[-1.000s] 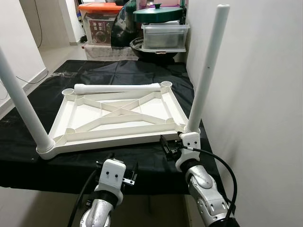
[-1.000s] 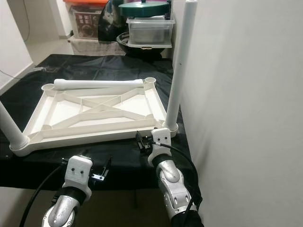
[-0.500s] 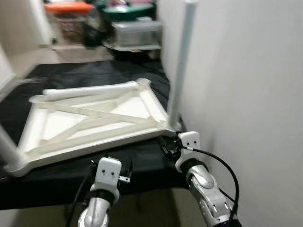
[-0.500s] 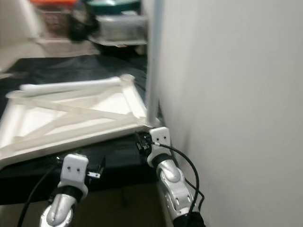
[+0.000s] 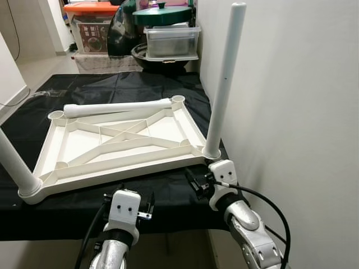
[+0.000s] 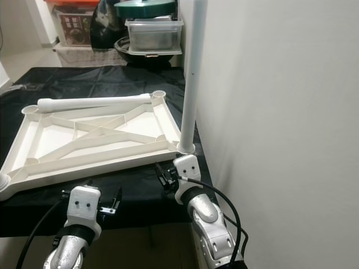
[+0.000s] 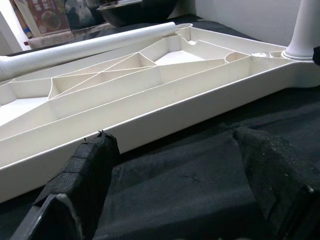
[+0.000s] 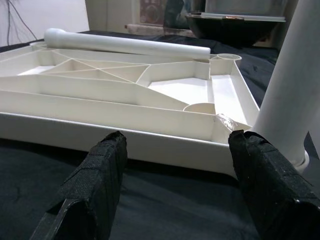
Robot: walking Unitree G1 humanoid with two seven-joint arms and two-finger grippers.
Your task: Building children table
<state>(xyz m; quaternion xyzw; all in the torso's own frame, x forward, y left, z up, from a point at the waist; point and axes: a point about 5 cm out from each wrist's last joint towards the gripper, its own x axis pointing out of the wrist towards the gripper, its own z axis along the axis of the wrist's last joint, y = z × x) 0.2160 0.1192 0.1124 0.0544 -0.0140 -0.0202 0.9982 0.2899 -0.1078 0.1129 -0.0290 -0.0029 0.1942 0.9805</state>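
Note:
A white table top (image 5: 120, 140) lies upside down on a black cloth (image 5: 101, 89). One white leg (image 5: 224, 78) stands upright in its near right corner socket. Another leg (image 5: 14, 165) stands in the near left corner. A loose third leg (image 5: 118, 107) lies across the far edge. My left gripper (image 5: 134, 197) hovers open over the cloth just before the near rim, its pads (image 7: 85, 170) wide apart with nothing between. My right gripper (image 5: 196, 182) is open too, low beside the base of the right leg (image 8: 292, 105), with its fingers (image 8: 95, 175) facing the rim.
A white wall (image 5: 291, 112) runs close along the right side of the table. Beyond the far end stand a clear lidded tub (image 5: 171, 42), a green-lidded pot (image 5: 162, 14) and an orange-lidded box (image 5: 92, 22). Bare floor (image 5: 33, 67) lies at the far left.
My whole body has shifted and is still moving, so the table top sits further left in the picture. Both grippers stay open at the near edge, and the legs have not moved.

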